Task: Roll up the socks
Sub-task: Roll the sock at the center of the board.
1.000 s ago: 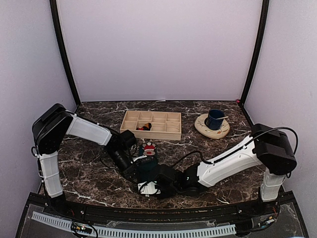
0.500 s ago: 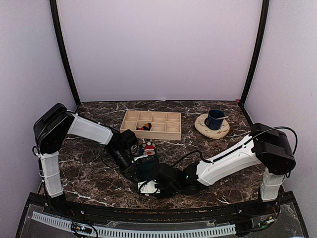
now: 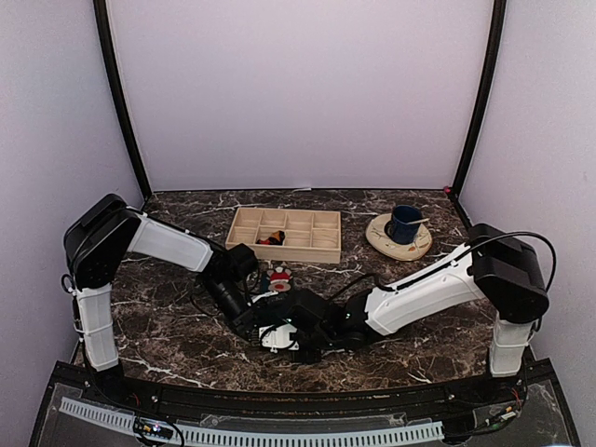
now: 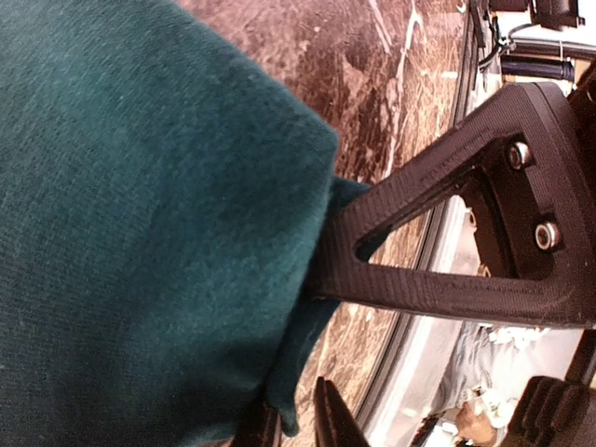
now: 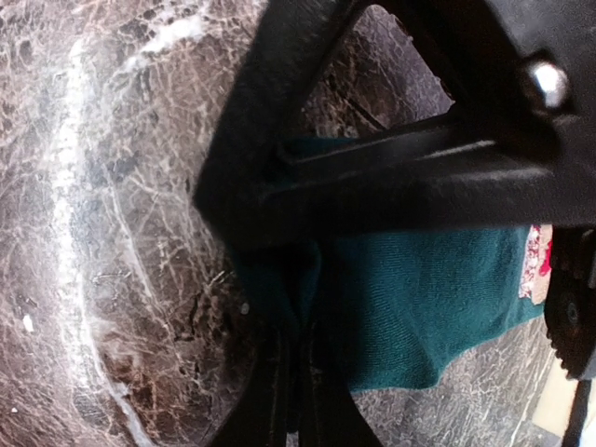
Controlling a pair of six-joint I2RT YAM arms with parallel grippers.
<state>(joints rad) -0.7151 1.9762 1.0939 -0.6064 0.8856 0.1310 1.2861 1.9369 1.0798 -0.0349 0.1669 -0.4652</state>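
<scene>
The dark teal sock lies on the marble near the table's front, its red-and-white Santa figure showing at the far end. My right gripper is shut on a fold of the teal sock; in the top view this gripper sits at the sock's near end. My left gripper has its jaws slightly apart, with a flap of the sock's edge hanging loose between them against one finger. The two grippers cross closely. The black sock with orange-red diamonds lies in a tray compartment.
A wooden divided tray stands behind the grippers. A blue cup sits on a cream saucer at the back right. The table's front rail runs just in front of both grippers.
My right gripper has shut on the teal sock's fold and shifted left and away from the front edge. The left gripper's jaws have parted from their grip.
</scene>
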